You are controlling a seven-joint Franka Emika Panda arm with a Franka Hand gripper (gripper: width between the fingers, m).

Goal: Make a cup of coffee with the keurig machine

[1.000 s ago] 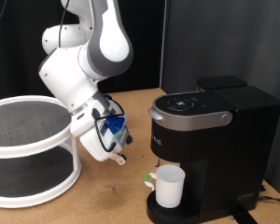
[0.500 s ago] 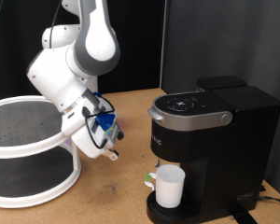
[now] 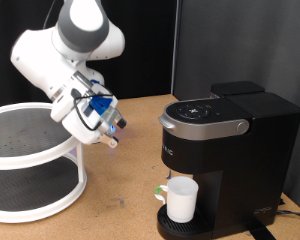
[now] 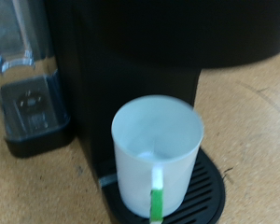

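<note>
The cup (image 3: 181, 199) stands upright on the round drip tray (image 4: 198, 191) of the keurig machine (image 3: 230, 150), directly under the overhanging brew head, presumably so the pour lands inside it; its handle faces the wrist camera, with a green strip down it. The inside looks empty and pale, though the wrist view is too soft to rule out a little liquid. The silver-grey lid handle (image 3: 202, 126) lies down flat, so the machine appears closed. The hand (image 3: 108, 136) hangs in the air well apart from the machine, toward the exterior view's left and above table height, touching nothing; nothing shows between its fingers, but I cannot tell how wide they stand, since cables and blue fittings crowd the tip. Table (image 3: 125, 190) is a bare brown board surface. A white two-tier round rack (image 3: 30, 160) sits at the exterior view's left. Behind hangs a dark curtain backdrop (image 3: 205, 40).
</note>
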